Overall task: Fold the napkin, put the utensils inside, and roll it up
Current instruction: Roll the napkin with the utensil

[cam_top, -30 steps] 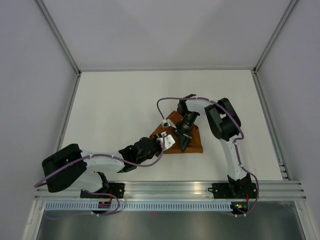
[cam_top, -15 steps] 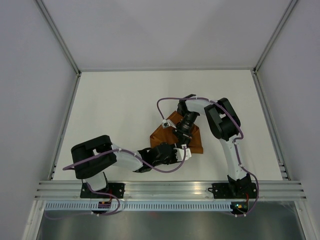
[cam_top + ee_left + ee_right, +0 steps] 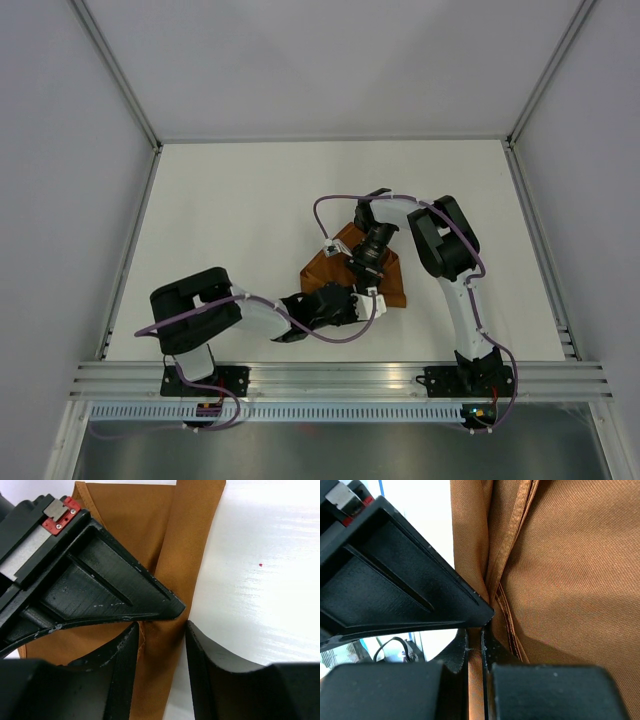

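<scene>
Overhead hides both grips. Wrist views show right jaws pinching the napkin (image 3: 560, 580) hem, left jaws half-open astride its fold.

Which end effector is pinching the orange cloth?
The right end effector: its jaws are shut on the rust-orange fabric napkin, while the left end effector stands open.

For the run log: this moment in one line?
rust-orange fabric napkin: folded | left gripper: open astride its fold | right gripper: shut on it
</scene>
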Tool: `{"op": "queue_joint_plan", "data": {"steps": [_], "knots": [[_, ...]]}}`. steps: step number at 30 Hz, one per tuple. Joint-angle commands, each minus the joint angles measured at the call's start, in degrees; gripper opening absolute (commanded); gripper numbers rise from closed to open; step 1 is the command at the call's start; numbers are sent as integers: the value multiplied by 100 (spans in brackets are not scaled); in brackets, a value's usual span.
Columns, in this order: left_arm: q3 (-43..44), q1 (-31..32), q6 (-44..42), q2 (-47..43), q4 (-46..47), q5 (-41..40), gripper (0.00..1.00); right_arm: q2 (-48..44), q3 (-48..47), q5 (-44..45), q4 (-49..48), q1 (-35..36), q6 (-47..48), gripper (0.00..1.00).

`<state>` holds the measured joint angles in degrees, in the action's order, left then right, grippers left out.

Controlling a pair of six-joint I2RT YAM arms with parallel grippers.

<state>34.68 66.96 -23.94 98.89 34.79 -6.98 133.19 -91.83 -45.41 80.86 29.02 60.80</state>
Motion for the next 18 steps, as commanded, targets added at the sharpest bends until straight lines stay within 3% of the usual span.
{"op": "queue_joint_plan", "data": {"steps": [1, 3, 7, 9, 16, 18], "knots": [[153, -121, -85, 227, -498, 188, 47, 357, -36, 867, -932, -19, 187, 1], [215, -192, -14, 253, -726, 337, 39, 357, -45, 867, -923, -27, 187, 0], [364, -359, 118, 324, -1026, 681, 12, 340, -54, 832, -914, -27, 187, 1], [426, -429, 162, 368, -1149, 1048, 2, 313, -63, 814, -914, -27, 178, 6], [461, -807, 540, 350, -1413, 2130, 2, -266, -63, 516, -940, -106, 38, 43], [461, -938, 662, 350, -1413, 2436, 2, -591, -80, 402, -975, -203, -32, 46]]}}
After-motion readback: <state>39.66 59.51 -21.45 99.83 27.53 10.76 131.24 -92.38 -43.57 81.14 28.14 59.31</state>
